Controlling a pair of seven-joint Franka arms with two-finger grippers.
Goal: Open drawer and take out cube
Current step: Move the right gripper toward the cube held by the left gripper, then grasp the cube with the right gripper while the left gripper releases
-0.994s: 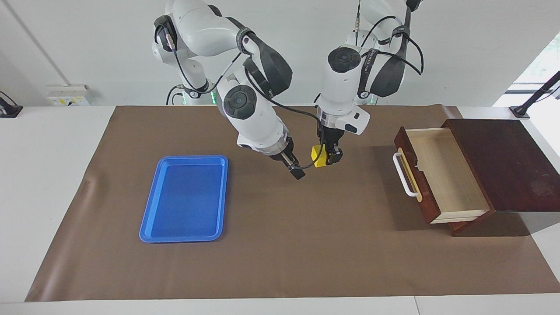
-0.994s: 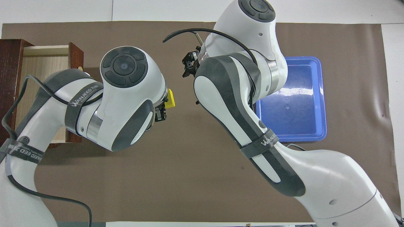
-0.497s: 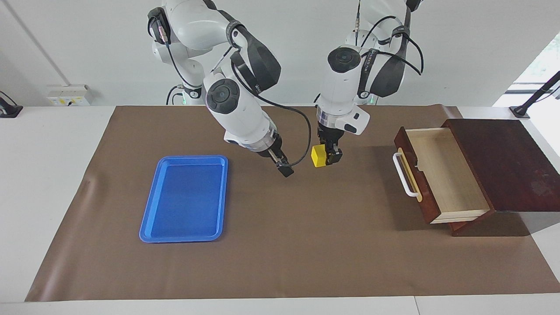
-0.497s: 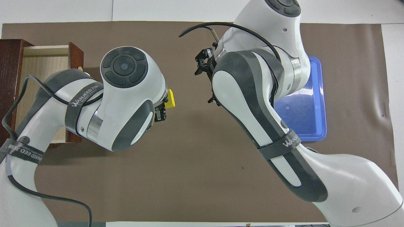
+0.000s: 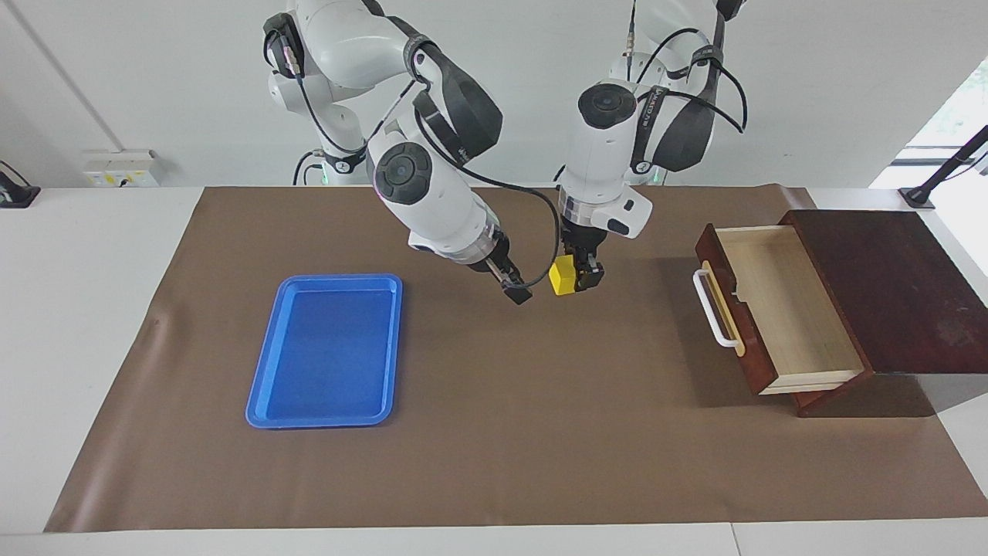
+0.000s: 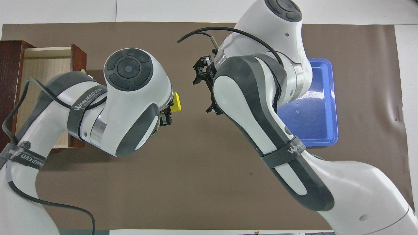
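Note:
The yellow cube (image 5: 561,276) (image 6: 177,102) hangs above the brown mat, and my left gripper (image 5: 577,276) (image 6: 168,112) is shut on it from above. My right gripper (image 5: 515,292) (image 6: 205,88) hovers over the mat close beside the cube, toward the right arm's end. It stands open with nothing between its fingers, and it is not touching the cube. The reddish-brown drawer (image 5: 803,320) (image 6: 42,67) is pulled out of its box (image 5: 888,286) (image 6: 9,81) at the left arm's end. Its pale wood interior is bare and its white handle (image 5: 710,309) faces the middle of the table.
A blue plastic tray (image 5: 328,351) (image 6: 315,114) lies on the mat toward the right arm's end, nothing in it. The brown mat (image 5: 540,432) covers most of the white table. In the overhead view both forearms hide much of the mat's middle.
The right gripper first drew away toward the tray, then came back up close beside the cube. The left gripper and the cube have stayed where they were.

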